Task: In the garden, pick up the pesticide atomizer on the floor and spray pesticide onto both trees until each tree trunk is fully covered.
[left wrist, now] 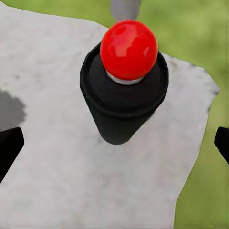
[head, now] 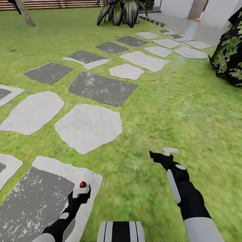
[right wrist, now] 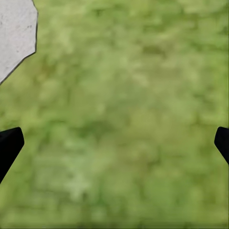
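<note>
left gripper point(head: 80, 192) open and empty above small black red-knobbed atomizer point(left wrist: 125, 78) | right gripper point(head: 162, 155) spread wide, empty | pickup not done yet | both trunks unsprayed

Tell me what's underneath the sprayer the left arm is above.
Under the pesticide atomizer, a pale stepping stone with a dark patch at one edge, and green lawn beyond it. The stone directly beneath the can's black body is covered. It stands on the stone, not held by the left end effector.
</note>
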You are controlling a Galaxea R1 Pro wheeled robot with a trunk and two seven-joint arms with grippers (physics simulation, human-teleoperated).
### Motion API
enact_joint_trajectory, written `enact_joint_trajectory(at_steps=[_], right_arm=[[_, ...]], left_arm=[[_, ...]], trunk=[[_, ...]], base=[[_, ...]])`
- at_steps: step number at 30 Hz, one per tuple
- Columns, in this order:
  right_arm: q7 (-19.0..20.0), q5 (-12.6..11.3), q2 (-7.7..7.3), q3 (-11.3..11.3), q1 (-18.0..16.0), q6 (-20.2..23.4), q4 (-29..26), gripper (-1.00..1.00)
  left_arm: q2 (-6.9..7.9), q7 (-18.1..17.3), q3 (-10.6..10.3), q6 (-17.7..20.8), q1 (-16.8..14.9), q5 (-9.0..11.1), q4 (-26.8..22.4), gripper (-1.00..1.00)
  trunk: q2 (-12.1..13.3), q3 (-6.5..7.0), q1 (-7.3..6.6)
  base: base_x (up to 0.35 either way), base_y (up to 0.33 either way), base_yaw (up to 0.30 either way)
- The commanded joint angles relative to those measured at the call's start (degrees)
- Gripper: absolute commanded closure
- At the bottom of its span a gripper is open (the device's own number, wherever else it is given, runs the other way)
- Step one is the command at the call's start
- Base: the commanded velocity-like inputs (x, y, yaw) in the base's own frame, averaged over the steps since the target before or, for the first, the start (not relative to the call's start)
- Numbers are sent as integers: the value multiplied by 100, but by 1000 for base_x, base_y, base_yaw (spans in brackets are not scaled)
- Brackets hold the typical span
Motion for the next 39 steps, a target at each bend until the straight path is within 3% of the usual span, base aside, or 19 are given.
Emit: enact_joint_trajectory(at_steps=[1, 39], right_arm=[[0, 0, 1, 0, 0, 0, 0, -100], [-8, 0, 2, 0, 0, 0, 0, -100]], left_arm=[[0, -2, -1, 0, 0, 1, -4, -100], [1, 0, 3, -9, 0, -2, 13, -100]], trunk=[[0, -6, 0], [0, -14, 0]], base=[[0, 0, 0], [29, 0, 0]])
